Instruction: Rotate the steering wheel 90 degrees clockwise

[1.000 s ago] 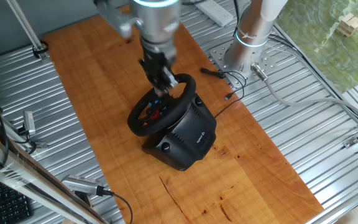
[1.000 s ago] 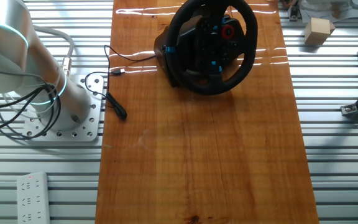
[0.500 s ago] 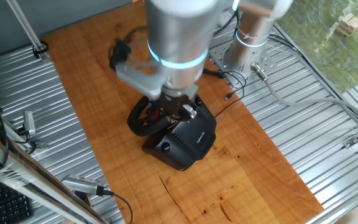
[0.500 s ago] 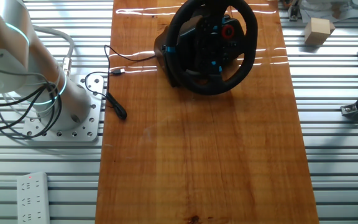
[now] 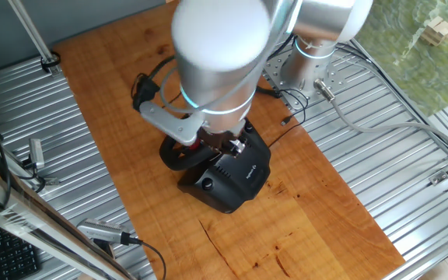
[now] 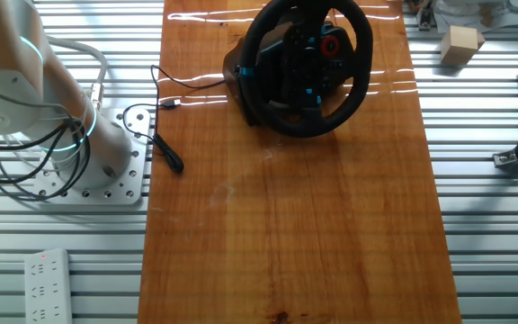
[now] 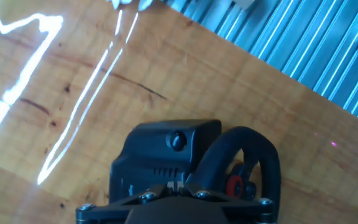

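Note:
The black steering wheel (image 6: 306,67) stands at the far end of the wooden board, its face with red and blue hub buttons turned toward the camera. In one fixed view my silver arm covers most of it; only the lower left rim (image 5: 174,158) shows. In the hand view the rim (image 7: 257,152) curves at the lower right with a red button beside it. My gripper (image 7: 174,186) sits at the bottom edge, above the wheel's boxy base (image 7: 160,152). Its dark fingers lie close together with nothing between them. It touches neither rim nor base, as far as shows.
The boxy black base (image 5: 232,177) sits on the wooden board (image 6: 286,225). A black cable (image 6: 165,148) runs from it to the left edge. The arm's mount (image 6: 88,166) stands on the metal slats. A small wooden block (image 6: 461,45) lies at the far right.
My arm has swung lower over the wheel in one fixed view and now hides most of it. The wheel itself has not turned in the other fixed view.

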